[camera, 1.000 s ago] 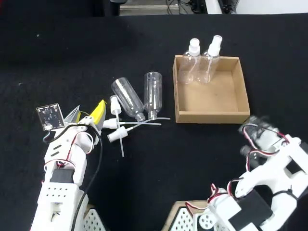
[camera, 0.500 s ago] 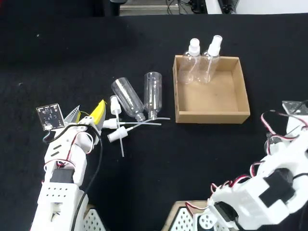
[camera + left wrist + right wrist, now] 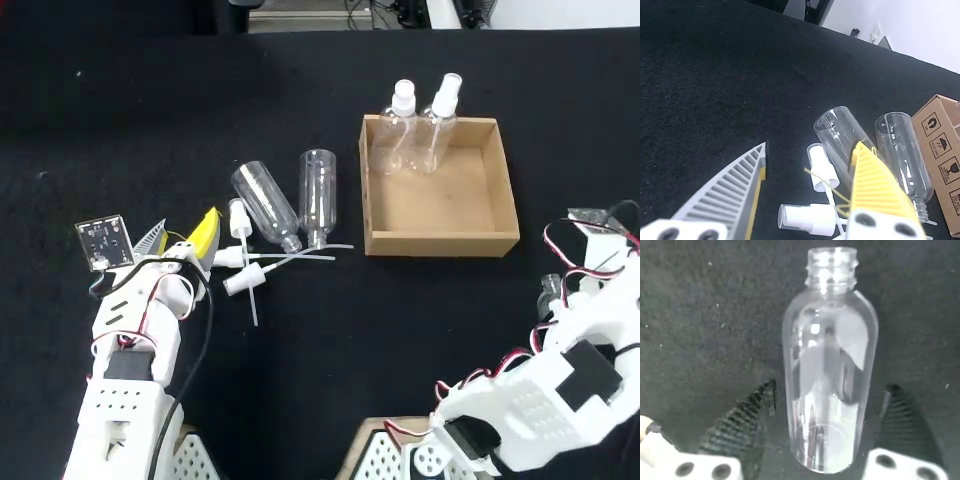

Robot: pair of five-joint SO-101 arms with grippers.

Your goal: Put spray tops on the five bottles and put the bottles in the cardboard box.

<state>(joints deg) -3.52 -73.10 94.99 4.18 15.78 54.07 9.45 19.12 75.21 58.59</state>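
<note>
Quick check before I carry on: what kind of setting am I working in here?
Probably a lab or workshop bench: a black-cloth table, the bare-wired left arm and right arm, and loose cables on the floor behind.

You can see a table (image 3: 150,100) covered in black cloth, and behind it a white wall (image 3: 920,25) and cables (image 3: 400,12) on a pale floor (image 3: 300,20).
</note>
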